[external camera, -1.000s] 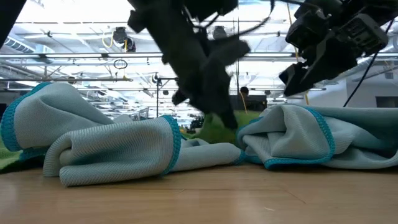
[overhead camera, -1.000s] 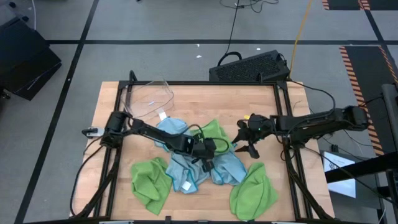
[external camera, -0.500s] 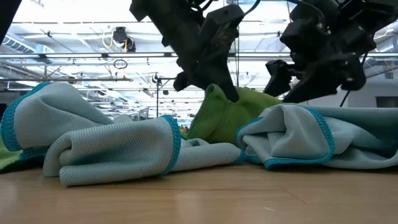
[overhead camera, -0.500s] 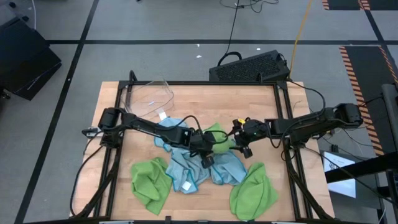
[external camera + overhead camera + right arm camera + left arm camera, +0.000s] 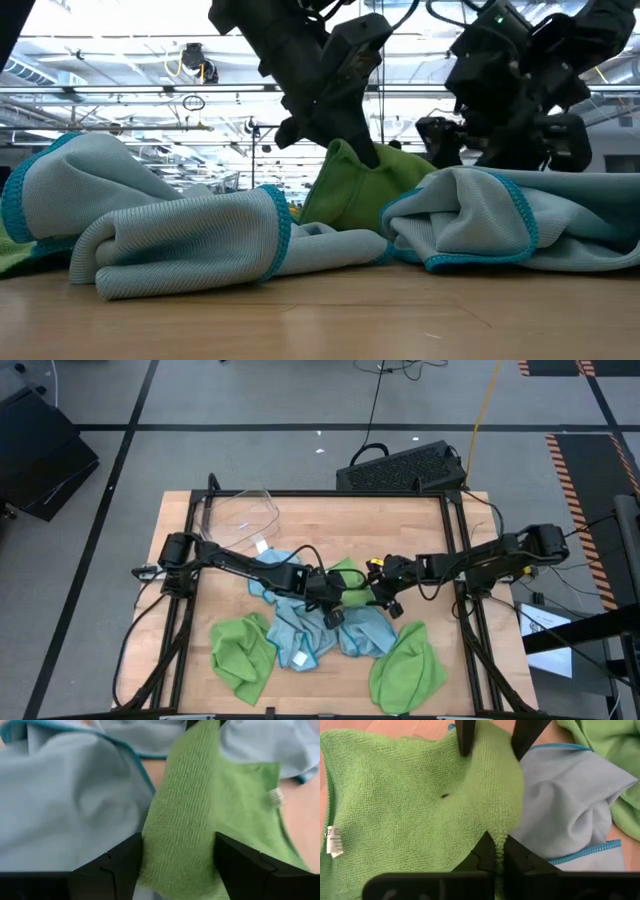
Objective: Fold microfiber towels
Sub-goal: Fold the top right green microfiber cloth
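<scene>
Green towel (image 5: pixel 349 579) pinched by left pincer (image 5: pixel 337 603), right pincer (image 5: pixel 384 600) spread astride it.

1. A raised fold of the green towel (image 5: pixel 362 186) is pinched at its top by the left gripper (image 5: pixel 352 145).
2. The right gripper (image 5: pixel 478 135) is seen just beside it, above a light blue towel (image 5: pixel 500 225).
</scene>
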